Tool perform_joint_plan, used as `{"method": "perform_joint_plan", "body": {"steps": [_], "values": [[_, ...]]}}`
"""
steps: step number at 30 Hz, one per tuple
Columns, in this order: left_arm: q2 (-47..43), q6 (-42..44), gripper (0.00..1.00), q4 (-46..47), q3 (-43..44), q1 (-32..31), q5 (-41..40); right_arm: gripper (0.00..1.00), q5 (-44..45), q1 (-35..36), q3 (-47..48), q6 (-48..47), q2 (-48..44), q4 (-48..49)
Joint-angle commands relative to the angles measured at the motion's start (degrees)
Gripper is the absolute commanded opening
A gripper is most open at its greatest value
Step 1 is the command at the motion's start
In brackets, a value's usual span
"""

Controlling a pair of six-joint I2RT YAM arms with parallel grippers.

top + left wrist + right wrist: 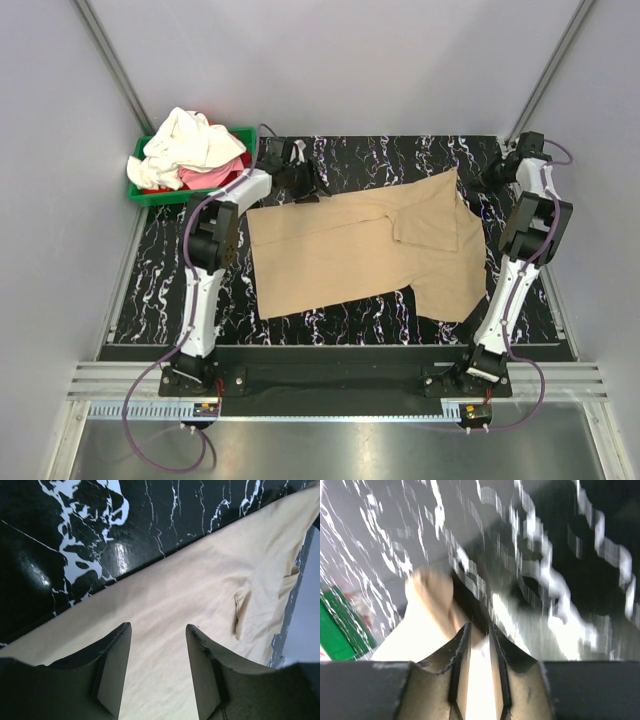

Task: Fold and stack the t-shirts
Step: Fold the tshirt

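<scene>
the tan t-shirt [350,250] lies spread across the middle of the black marbled table [400,150], between my two tools, with one panel folded over on the side nearer the right tool. the left gripper [298,178] sits over the shirt's far edge, well in from the corner on its own side. from the left wrist i see the left gripper [159,630] with its jaws about half open and nothing between them. its two dark fingers [112,665] frame the shirt [190,630], and the fabric runs directly beneath the tips and on ahead of them. a small puckered fold shows ahead and to the right of the tips, and bare marble [75,540] lies ahead to the left. behind and outboard of the left tool stands a green bin [160,196] heaped with a white garment [190,140] over a red one [215,177]. the right gripper [497,172] is near the shirt's far corner on its side. its wrist view is badly smeared. there the right gripper [479,628] has its fingers [445,680] drawn close, with only a thin slit between them. tan cloth [430,605] shows in that slit and just ahead of the tips. i cannot tell whether the fabric is pinched or merely lies below. a strip of the green bin [345,630] shows far ahead to the left.
</scene>
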Motion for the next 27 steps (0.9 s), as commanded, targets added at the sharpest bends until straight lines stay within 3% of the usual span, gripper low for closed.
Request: {"method": "perform_joint_plan", "body": {"steps": [1,7,13,18,23,27], "values": [[-7.7,1.0,0.53,0.2,-0.5,-0.2,3.0,0.27,5.9,2.0,-8.0,2.0,-14.0,1.0],[-17.0,1.5,0.53,0.0,-12.4,-0.3,2.6,0.22,9.1,6.0,-26.3,4.3,-26.0,4.4],[-31.5,3.8,0.52,-0.3,-31.6,-0.9,-1.2,0.20,10.9,7.4,-37.0,5.6,-28.7,6.4],[-46.1,5.2,0.53,-2.1,-47.3,-0.9,-6.4,0.19,16.9,7.2,-40.7,5.0,-28.8,6.6],[-58.5,8.5,0.57,-10.9,-53.5,-0.8,-12.0,0.19,19.2,7.0,-43.4,5.6,-29.3,6.1],[-67.9,6.0,0.58,-13.2,-63.1,-0.9,-12.4,0.25,26.3,6.8,-42.2,8.6,-33.0,-1.3]]}}
